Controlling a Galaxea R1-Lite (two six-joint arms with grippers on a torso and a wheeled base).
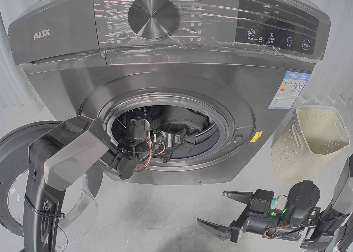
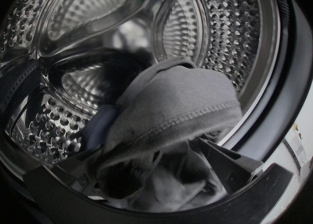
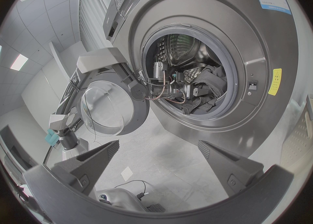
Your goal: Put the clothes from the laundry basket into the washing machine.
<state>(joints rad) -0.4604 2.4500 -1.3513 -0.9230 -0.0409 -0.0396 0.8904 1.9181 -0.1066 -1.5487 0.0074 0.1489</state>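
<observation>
The grey washing machine (image 1: 173, 76) has its round door (image 1: 14, 175) swung open to the left. My left gripper (image 1: 173, 140) is inside the drum (image 2: 225, 28), open, with its fingers spread on either side of a dark grey garment (image 2: 172, 104) bunched between and over them. The same garment (image 1: 189, 131) lies at the drum's mouth, partly over the door seal, and shows as a dark heap (image 3: 210, 84) beside the left gripper (image 3: 199, 90). My right gripper (image 1: 210, 207) hangs open and holds nothing, low in front of the machine. The cream laundry basket (image 1: 312, 142) leans beside the machine on the right, its inside bare.
The open door (image 3: 107, 107) stands out to the left of the opening, close to my left arm. Pale floor (image 1: 165, 208) stretches in front of the machine. The basket's perforated wall (image 3: 298, 139) sits close to my right gripper (image 3: 156, 156).
</observation>
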